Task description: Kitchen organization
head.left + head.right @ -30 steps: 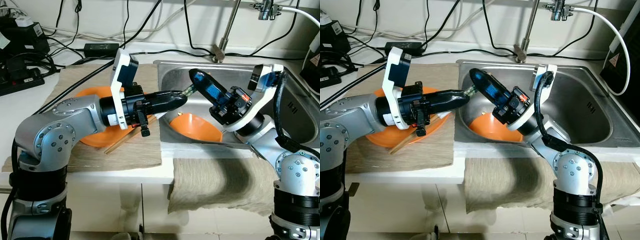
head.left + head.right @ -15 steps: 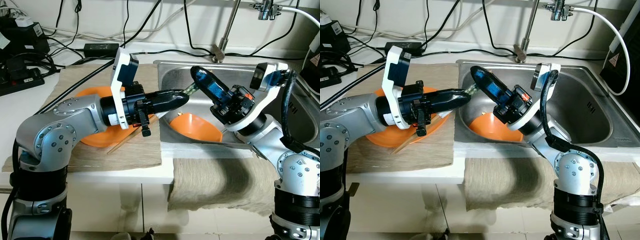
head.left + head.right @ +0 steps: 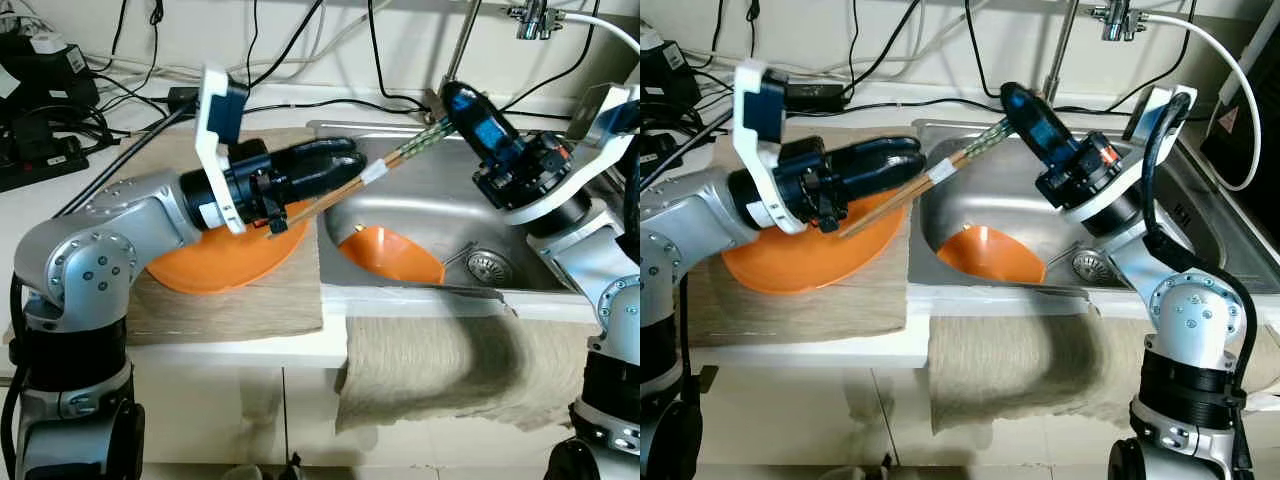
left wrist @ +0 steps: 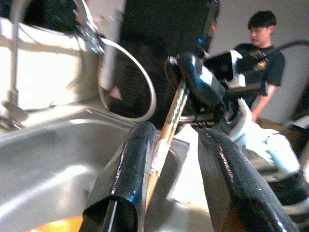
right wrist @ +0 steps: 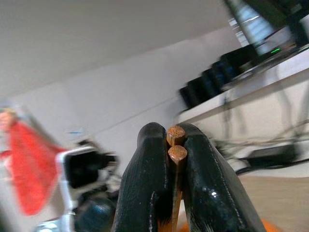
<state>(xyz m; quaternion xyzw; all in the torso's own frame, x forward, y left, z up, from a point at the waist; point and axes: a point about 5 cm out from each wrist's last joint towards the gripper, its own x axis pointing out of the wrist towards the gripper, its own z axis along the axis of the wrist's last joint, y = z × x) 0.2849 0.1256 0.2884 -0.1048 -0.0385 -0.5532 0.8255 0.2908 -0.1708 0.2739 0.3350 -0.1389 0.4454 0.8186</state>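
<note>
Looking down from the left eye view, the pair of chopsticks (image 3: 385, 170) runs like a bridge across the middle of the picture. The right gripper (image 3: 452, 103), in the upper right, is clenched on the top end of the chopsticks. The left gripper (image 3: 335, 160), just left of the middle, has its black fingers spread apart, with the chopsticks passing below them. Under the left gripper an orange plate (image 3: 215, 265) lies on a brown mat (image 3: 250, 300) on the counter. A smaller orange bowl (image 3: 395, 258) sits tipped inside the steel sink (image 3: 560, 290), near the lower middle. A grey towel (image 3: 430, 360) hangs over the counter edge at the bottom. Black cables (image 3: 130, 90) lie in the upper left.

The right eye view shows the same things, with the tap (image 3: 1065, 50) standing at the top middle.

In the left wrist view the two black fingers (image 4: 130, 179) stand apart at the bottom. The chopsticks appear beside the left one and go up to the right gripper in the middle. A person (image 4: 263, 53) stands in the upper right.

In the right wrist view the two black fingers (image 5: 149, 193) squeeze the two round chopstick ends at the middle.
</note>
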